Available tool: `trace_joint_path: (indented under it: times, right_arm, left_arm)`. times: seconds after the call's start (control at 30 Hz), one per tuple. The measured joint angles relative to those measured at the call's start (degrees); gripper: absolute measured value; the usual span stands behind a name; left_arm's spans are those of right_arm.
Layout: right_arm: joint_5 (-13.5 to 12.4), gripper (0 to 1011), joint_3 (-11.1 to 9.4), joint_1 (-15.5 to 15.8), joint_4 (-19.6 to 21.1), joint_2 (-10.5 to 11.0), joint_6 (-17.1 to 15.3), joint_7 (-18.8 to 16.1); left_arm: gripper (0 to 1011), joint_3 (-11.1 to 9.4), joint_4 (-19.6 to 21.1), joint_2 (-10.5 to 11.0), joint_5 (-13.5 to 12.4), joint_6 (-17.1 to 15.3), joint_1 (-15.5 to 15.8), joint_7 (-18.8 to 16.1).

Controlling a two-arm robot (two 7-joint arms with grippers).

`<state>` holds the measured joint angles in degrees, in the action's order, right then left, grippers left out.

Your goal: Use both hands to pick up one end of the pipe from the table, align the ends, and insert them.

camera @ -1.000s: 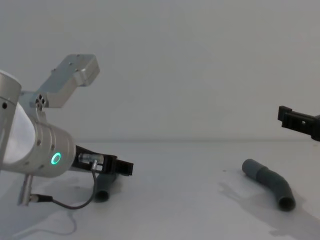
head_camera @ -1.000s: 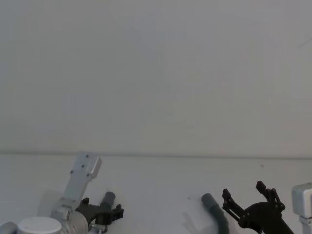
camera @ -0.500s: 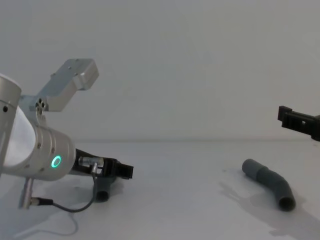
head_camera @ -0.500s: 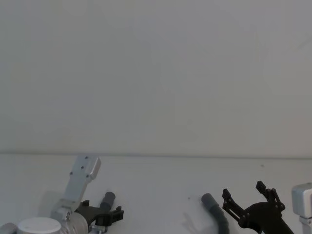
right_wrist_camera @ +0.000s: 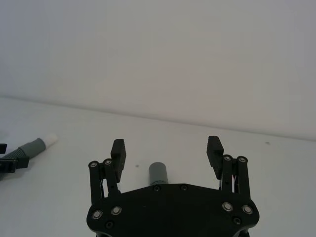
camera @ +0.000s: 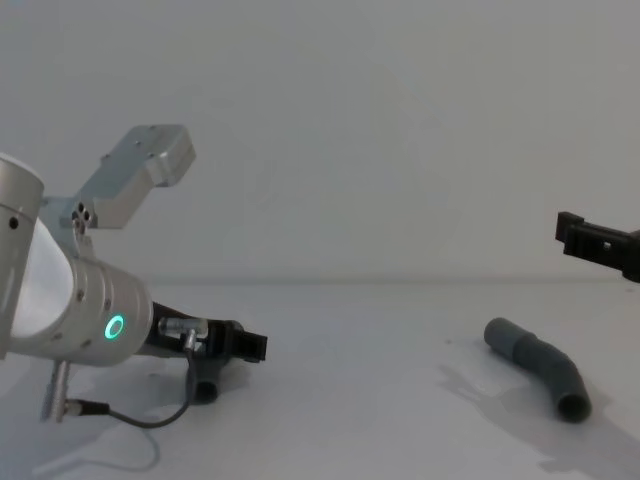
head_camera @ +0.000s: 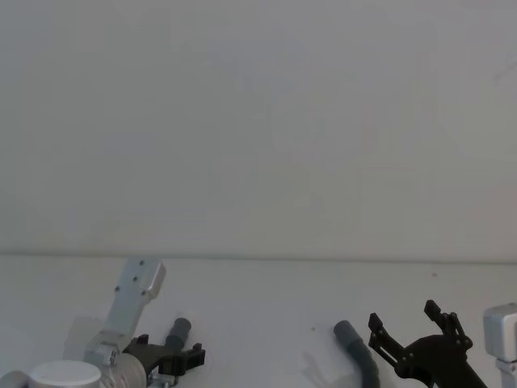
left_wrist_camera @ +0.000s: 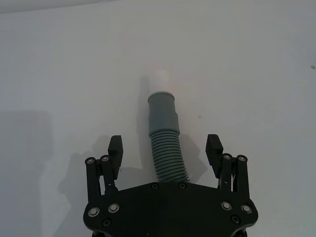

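Note:
Two dark-grey pieces of the pipe lie on the white table (head_camera: 258, 307). The left piece (left_wrist_camera: 164, 148) runs between the open fingers of my left gripper (left_wrist_camera: 165, 146), untouched by either pad; its cuff and narrow white stub (left_wrist_camera: 159, 79) point away from the palm. In the head view my left gripper (head_camera: 182, 356) sits low over this piece (head_camera: 179, 330). The right piece (camera: 540, 365) lies bent, its hollow cuff mouth (camera: 573, 407) facing me. My right gripper (right_wrist_camera: 166, 147) hovers open well above the right piece's cuff (right_wrist_camera: 159, 174), its finger (camera: 590, 240) entering at the chest view's right edge.
A pale grey wall (head_camera: 258, 121) rises behind the table. Bare table surface (camera: 380, 400) separates the two pieces. A black cable (camera: 140, 418) loops from my left arm to its gripper.
My left gripper has sunk a little lower onto the left piece. The right arm and both pieces have not moved.

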<state>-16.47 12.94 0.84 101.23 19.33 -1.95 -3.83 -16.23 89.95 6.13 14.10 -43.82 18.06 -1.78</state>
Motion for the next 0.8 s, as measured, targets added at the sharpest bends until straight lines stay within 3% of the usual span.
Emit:
trace_joint_path:
  times: [0.8]
  right_arm:
    - [0.0,1001,0.0,0.0,0.0,0.0,0.0,0.0]
  left_arm:
    - [1001,1.5,-1.1,-1.7,0.1,0.0,0.0,0.1]
